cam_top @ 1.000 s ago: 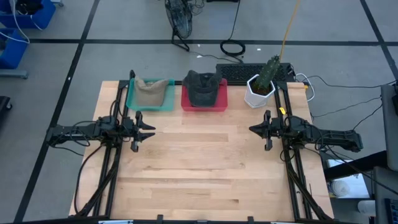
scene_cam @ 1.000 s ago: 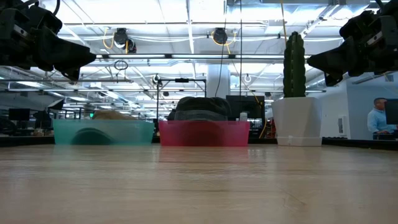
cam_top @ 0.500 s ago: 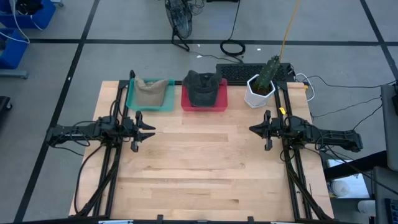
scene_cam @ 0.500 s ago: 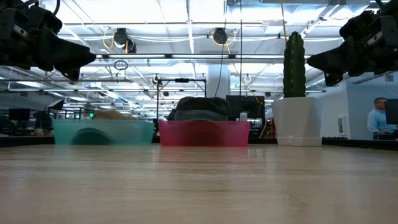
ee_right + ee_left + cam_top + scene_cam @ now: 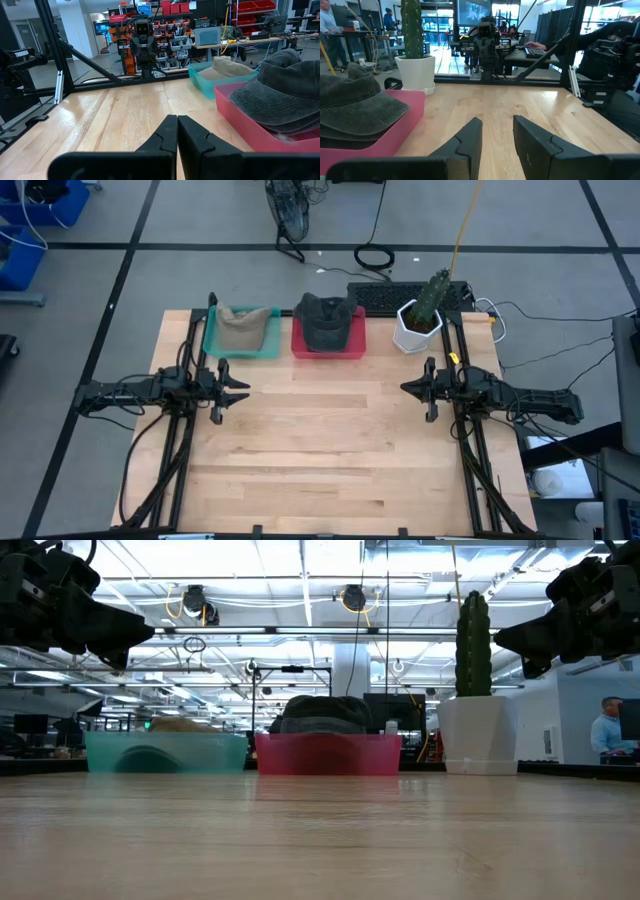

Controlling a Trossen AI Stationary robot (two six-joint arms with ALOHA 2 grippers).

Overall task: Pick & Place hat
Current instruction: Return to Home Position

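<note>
Hat work looks finished to me: nothing has shifted in the last second. Over the wooden surface (image 5: 330,450) the left tool (image 5: 243,389) hangs narrowly parted and empty, the right tool (image 5: 406,388) pinched closed on nothing. Farther back, black caps (image 5: 325,321) lie stacked in the red bin (image 5: 357,346); its wall hides how many.
</note>
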